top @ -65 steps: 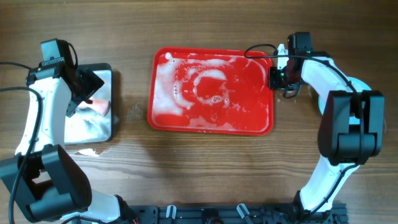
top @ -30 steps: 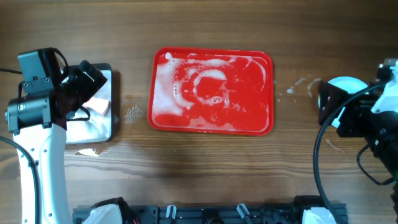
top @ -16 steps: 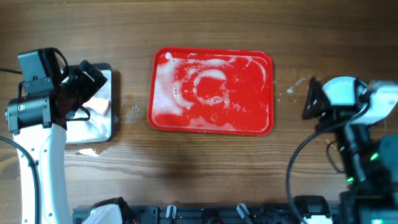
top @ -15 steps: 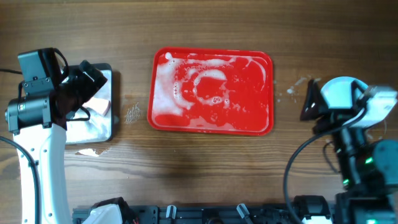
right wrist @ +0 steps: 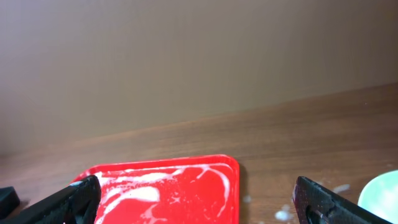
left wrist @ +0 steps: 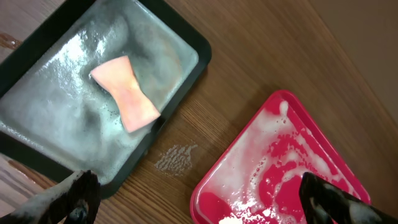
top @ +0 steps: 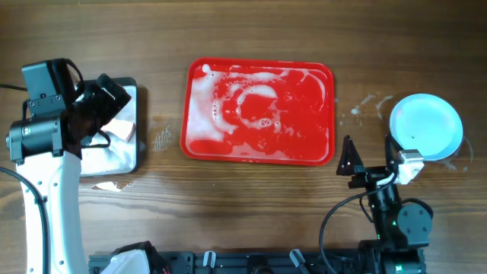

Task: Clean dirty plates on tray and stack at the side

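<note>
The red tray (top: 259, 148) lies mid-table, streaked with white suds and holding no plate; the left wrist view shows its corner (left wrist: 273, 168), the right wrist view its near end (right wrist: 168, 186). A clean light-cyan plate (top: 426, 127) rests on the wood right of the tray, and its edge shows as a pale sliver (right wrist: 382, 193). How many plates lie under it I cannot tell. My left gripper (top: 103, 114) (left wrist: 202, 205) hangs open over the metal tray, nothing between its fingers. My right gripper (top: 369, 158) (right wrist: 199, 202) hangs raised at the front right, open and empty.
A black-rimmed metal tray (top: 139, 156) (left wrist: 205, 59) at the left holds soapy water and a pink sponge (top: 122, 129) (left wrist: 127, 93). Suds spots mark the wood left of the red tray (top: 162, 139) and around the plate (top: 365, 103).
The right arm has drawn back from over the plate to the front right, rising and uncovering the plate. The left arm has risen.
</note>
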`<action>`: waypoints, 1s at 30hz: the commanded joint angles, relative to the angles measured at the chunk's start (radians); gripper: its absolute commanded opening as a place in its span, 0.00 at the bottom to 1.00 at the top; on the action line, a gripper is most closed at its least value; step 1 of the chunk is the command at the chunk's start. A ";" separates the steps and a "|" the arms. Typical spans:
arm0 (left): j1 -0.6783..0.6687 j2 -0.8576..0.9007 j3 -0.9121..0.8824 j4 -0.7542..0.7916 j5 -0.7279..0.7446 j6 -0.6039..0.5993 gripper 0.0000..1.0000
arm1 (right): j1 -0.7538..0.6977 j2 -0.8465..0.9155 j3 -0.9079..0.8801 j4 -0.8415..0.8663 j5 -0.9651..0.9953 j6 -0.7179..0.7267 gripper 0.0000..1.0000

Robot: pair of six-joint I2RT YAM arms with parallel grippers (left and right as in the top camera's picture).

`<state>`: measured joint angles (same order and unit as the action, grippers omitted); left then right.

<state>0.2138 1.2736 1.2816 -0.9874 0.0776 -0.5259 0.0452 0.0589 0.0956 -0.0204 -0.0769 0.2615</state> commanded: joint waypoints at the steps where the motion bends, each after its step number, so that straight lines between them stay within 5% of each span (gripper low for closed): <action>1: -0.005 0.002 -0.003 0.003 0.011 -0.009 1.00 | 0.011 -0.046 -0.075 0.071 0.017 0.031 1.00; 30: -0.005 0.002 -0.003 0.003 0.011 -0.009 1.00 | 0.014 -0.055 -0.090 0.023 0.010 0.004 1.00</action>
<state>0.2138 1.2736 1.2816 -0.9871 0.0772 -0.5259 0.0517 0.0193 0.0067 0.0002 -0.0666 0.2718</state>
